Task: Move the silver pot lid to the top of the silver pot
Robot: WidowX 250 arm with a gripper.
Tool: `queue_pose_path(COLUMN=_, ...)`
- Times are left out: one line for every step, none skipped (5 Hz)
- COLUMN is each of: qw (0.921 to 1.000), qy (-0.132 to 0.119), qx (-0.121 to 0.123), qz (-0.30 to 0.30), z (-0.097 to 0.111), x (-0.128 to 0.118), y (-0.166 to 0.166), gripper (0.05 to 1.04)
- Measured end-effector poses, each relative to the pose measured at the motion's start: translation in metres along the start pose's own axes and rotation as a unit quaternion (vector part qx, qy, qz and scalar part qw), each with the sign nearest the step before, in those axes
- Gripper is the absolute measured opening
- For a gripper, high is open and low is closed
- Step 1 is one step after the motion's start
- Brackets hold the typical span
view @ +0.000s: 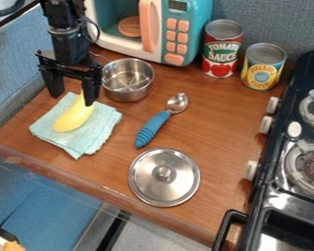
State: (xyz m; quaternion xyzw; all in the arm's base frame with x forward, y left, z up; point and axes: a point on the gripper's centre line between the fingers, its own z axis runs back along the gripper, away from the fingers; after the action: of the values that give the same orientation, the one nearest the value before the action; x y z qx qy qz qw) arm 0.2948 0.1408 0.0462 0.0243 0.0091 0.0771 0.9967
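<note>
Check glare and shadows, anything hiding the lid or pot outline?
Camera view: pale reflections on the silver pot lid, highlights in the silver pot and on the blue-handled spoon; both rims readable; shadows on the wooden counter look soft.

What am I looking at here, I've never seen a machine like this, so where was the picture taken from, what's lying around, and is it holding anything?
There's one picture, taken from a fixed camera looking down at a slant. The black machine at upper left is a robot arm; the gripper at its end works like a simple two-fingered hand. Its fingers are apart above a yellow, banana-shaped thing on a folded blue cloth, and it doesn't appear to hold anything. On the wooden counter are an uncovered silver pot, its likely lid nearer the camera, and a blue-handled spoon. Behind stand a toy microwave, a red can and a yellow can. On the right is a stove.
</note>
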Motion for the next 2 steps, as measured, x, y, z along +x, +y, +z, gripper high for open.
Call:
queue_pose_path(qw=0.9998, qy=0.018, qx=-0.008, qz=-0.001, z=-0.012, x=-0.002, y=-0.003, gripper=1.000)
queue_pose_path(qw=0.9993, qy=0.010, qx=-0.030, qz=-0.018, z=-0.013, x=0.019, y=-0.023, gripper=1.000)
